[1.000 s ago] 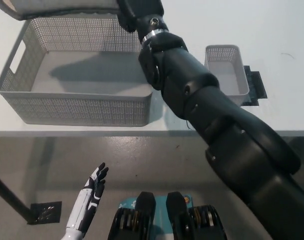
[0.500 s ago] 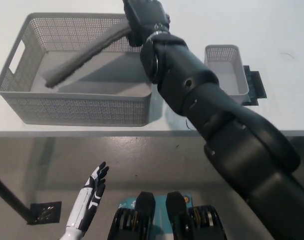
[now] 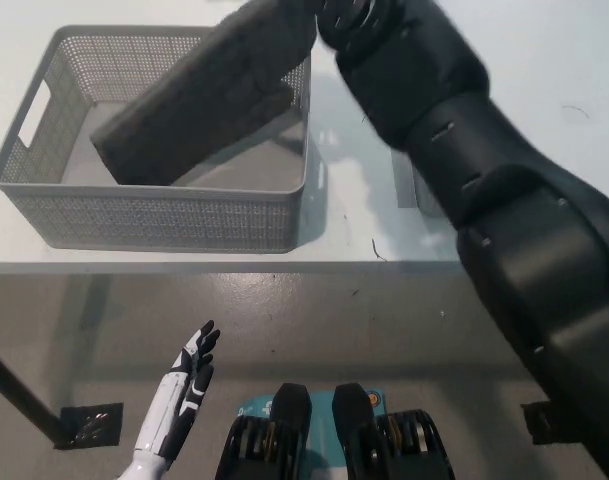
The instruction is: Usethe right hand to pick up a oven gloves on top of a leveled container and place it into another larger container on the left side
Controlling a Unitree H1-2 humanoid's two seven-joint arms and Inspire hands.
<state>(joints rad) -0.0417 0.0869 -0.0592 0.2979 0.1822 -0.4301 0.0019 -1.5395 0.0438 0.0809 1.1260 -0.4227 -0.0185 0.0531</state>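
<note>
White table (image 3: 184, 255): two baskets (image 3: 144, 215), one oven glove (image 3: 199, 100).

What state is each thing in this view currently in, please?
Oven glove: tilted, lower end inside the basket, upper end at the right hand.
Large and small baskets: upright on the table.
Right hand: at the glove's upper end, grip unclear.
Left hand: open, resting low.

A single head view looks steeply down from above the near edge of the table (image 3: 184, 262), facing outward across it. The near edge crosses mid-picture, with floor (image 3: 314, 320) below; the basket (image 3: 154, 215) near the left end sits moderately close
</note>
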